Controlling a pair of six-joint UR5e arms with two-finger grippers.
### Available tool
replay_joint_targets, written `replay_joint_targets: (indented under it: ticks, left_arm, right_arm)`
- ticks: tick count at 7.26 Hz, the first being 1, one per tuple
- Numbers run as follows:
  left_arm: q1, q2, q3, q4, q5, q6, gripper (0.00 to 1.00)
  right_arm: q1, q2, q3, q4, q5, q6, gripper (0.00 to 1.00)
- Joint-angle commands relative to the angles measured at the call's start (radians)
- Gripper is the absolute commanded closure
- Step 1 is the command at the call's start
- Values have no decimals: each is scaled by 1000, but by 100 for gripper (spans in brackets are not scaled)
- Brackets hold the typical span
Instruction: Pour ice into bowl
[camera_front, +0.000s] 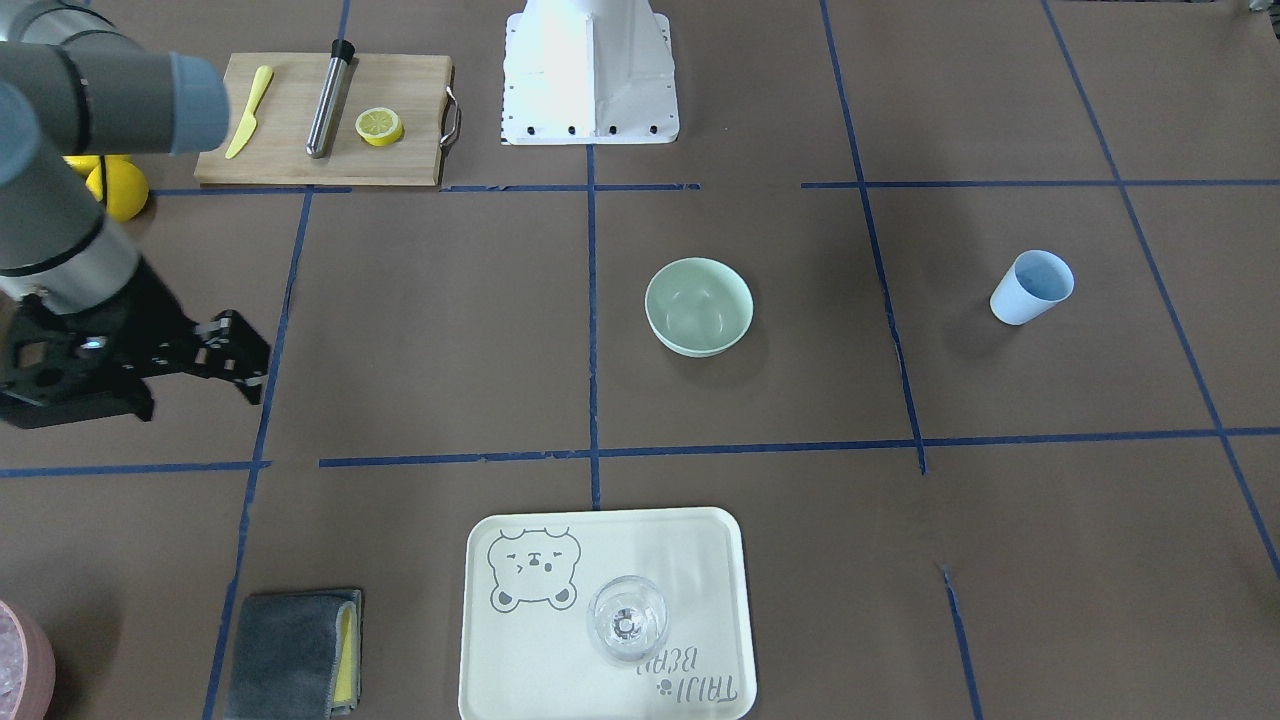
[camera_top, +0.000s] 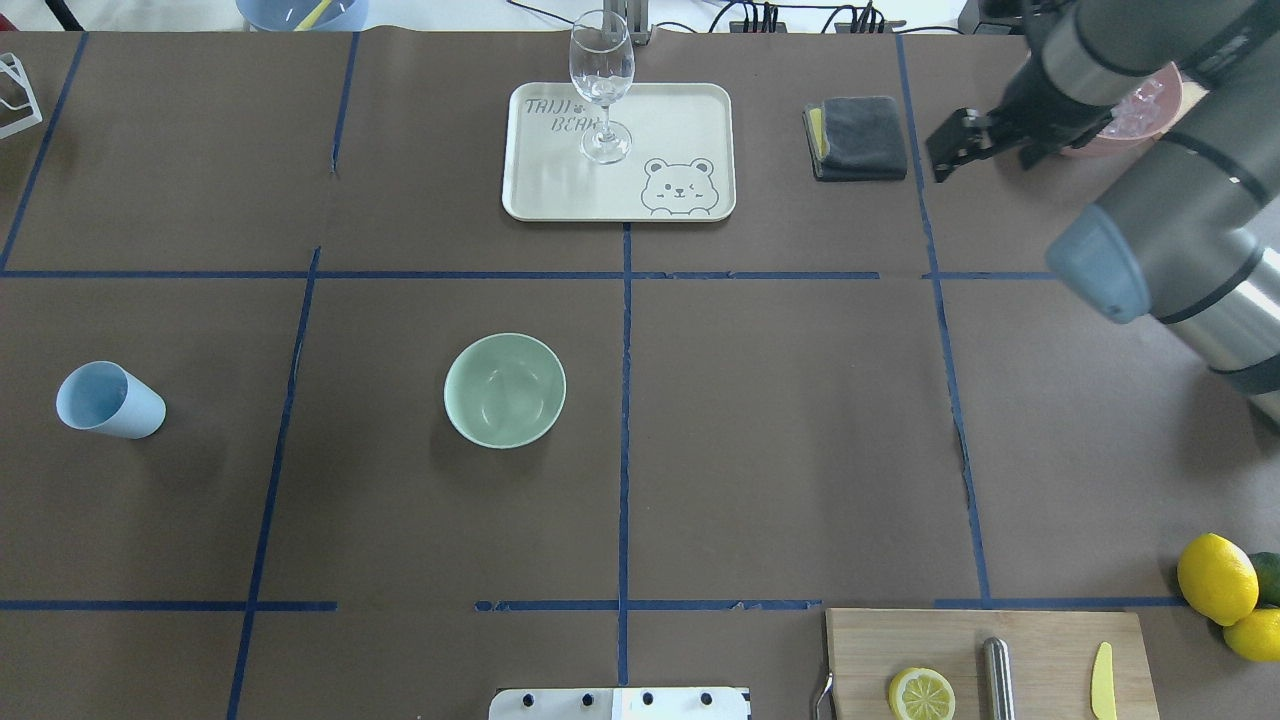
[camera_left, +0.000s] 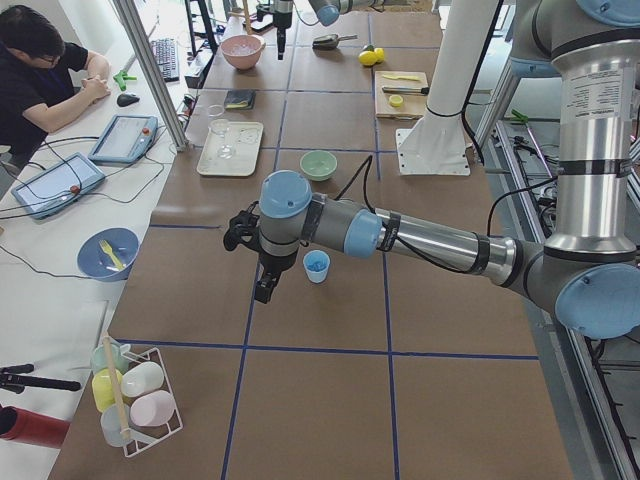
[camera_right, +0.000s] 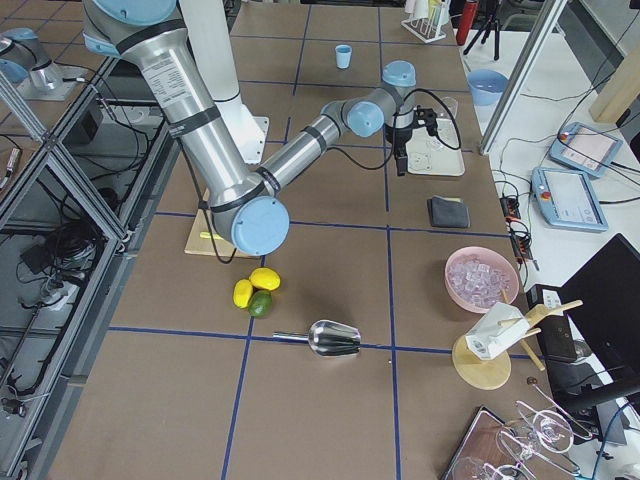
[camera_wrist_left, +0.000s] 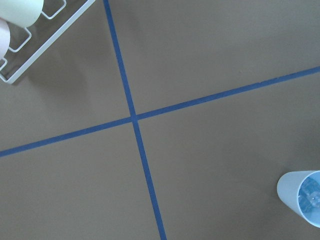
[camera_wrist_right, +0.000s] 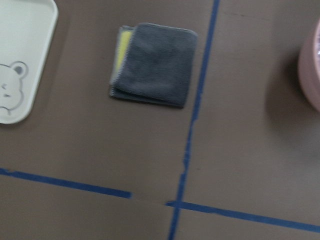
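Note:
The pale mint-green bowl (camera_front: 699, 305) (camera_top: 505, 390) (camera_left: 318, 165) stands empty near the table's middle. A light blue cup (camera_front: 1032, 287) (camera_top: 108, 400) (camera_left: 316, 265) sits far off on the robot's left side. In the left wrist view small glassy ice (camera_wrist_left: 311, 196) shows inside the cup (camera_wrist_left: 300, 197). My left gripper (camera_left: 264, 290) hangs open beside that cup, seen only in the exterior left view. My right gripper (camera_front: 255, 365) (camera_top: 945, 160) (camera_right: 401, 165) hovers open and empty next to the grey cloth, far from the bowl.
A cream tray (camera_top: 560, 190) holds a wine glass (camera_top: 602, 85). Nearby lie a grey cloth (camera_top: 858, 137) (camera_wrist_right: 152, 64) and a pink container (camera_top: 1140, 105) (camera_right: 482, 280). A cutting board (camera_front: 320, 165) carries a lemon half, knife and metal rod. Lemons (camera_top: 1215, 578) and a scoop (camera_right: 335, 338) lie at the right.

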Motion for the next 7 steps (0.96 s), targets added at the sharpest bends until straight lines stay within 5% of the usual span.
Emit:
replay_joint_targets:
  ticks: [1,3,5,7]
  left_arm:
    - [1,-14,17,-261,0,-3,0]
    - [13,2,99,-665,-17,-85,0]
    - [113,91,124,-1052,9,-466,0]
    - [383,194,112,-1327,360,-696,0]
  right_arm:
    - [196,-143,-44,-2,99,-393,0]
    - [316,-188,-159,4,134,-594,0]
    - [334,-228,-164,7,132,-622,0]
    - [339,-257,-164,8,144,-619,0]
